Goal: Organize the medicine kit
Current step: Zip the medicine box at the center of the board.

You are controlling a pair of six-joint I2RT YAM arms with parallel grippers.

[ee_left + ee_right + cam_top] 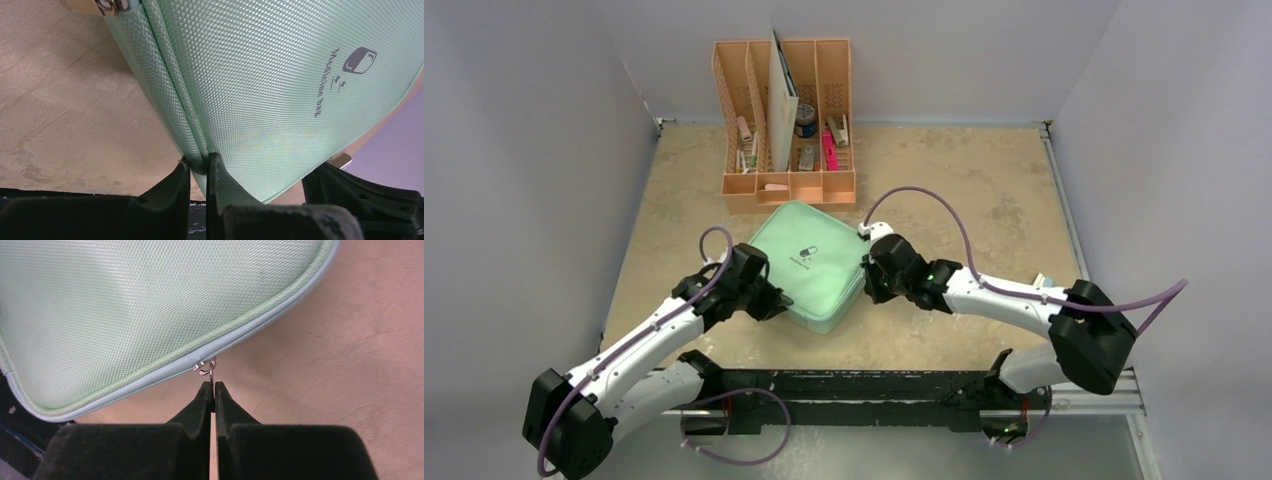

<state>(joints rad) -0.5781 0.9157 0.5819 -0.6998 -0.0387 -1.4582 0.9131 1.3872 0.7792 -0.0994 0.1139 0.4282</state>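
The mint-green medicine kit (809, 262) lies closed on the table, turned like a diamond, its dark pill logo (806, 252) up. My left gripper (774, 303) is at its near-left side, shut on the kit's edge at the zip seam (199, 161). My right gripper (867, 272) is at its right side, shut on the small metal zip pull (209, 369). The logo and the words "Medicine bag" show in the left wrist view (360, 60). The kit's lid fills the upper left of the right wrist view (125, 305).
A peach-orange slotted desk organizer (786, 185) stands just behind the kit, holding a booklet, a pink marker and small items. Grey walls enclose the table at left, back and right. A black rail (854, 385) runs along the near edge.
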